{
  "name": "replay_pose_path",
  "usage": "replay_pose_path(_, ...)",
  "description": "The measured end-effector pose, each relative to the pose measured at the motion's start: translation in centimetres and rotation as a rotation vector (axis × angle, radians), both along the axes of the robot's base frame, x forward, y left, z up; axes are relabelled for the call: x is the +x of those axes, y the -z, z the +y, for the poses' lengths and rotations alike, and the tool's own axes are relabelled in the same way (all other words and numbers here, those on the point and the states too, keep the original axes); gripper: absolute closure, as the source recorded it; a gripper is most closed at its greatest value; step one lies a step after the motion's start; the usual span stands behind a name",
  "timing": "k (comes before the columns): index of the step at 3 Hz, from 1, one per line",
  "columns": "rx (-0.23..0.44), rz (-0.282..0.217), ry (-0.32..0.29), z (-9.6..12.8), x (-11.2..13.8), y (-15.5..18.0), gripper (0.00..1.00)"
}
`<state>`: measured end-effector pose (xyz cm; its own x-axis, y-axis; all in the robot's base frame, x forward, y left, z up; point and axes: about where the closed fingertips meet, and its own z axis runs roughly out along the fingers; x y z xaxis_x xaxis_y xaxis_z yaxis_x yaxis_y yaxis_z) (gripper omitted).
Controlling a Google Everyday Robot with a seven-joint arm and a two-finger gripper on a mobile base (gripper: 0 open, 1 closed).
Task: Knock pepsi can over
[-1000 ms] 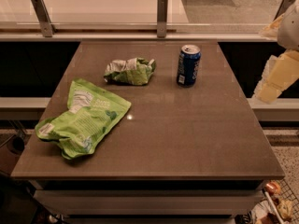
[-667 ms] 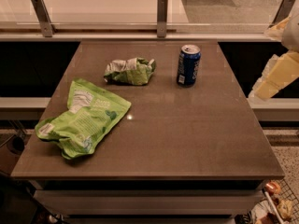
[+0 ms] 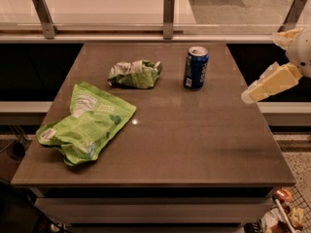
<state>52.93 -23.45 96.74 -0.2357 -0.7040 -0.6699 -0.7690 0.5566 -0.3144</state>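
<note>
Lying flat near the front left of the brown table [image 3: 204,149] is a big green snack bag [image 3: 87,123], and a small crumpled green bag [image 3: 135,74] is sitting farther back, near the middle. The pepsi can [image 3: 196,68] is standing straight up near the back of the table, a bit right of the middle, with its long side pointing up and down. The gripper [image 3: 257,90] is hanging in the air just off the right edge of the table, pointing down and left. It is fully open, and nothing is showing in its grip. The can is sitting to the left of it and farther back, with only bare tabletop between them. Both bags are lying on the can's far side, so nothing is blocking the way. A sideways push high on the can is looking like the way to tip it.
</note>
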Motion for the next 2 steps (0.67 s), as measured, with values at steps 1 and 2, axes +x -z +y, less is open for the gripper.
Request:
replay_pose_path(1, 0.13, -0.109, 0.0, 0.7, 2.7, 0.4, 0.0)
replay_pose_path(2, 0.248, -0.181, -0.013, 1.4, 5.3, 1.0, 0.0)
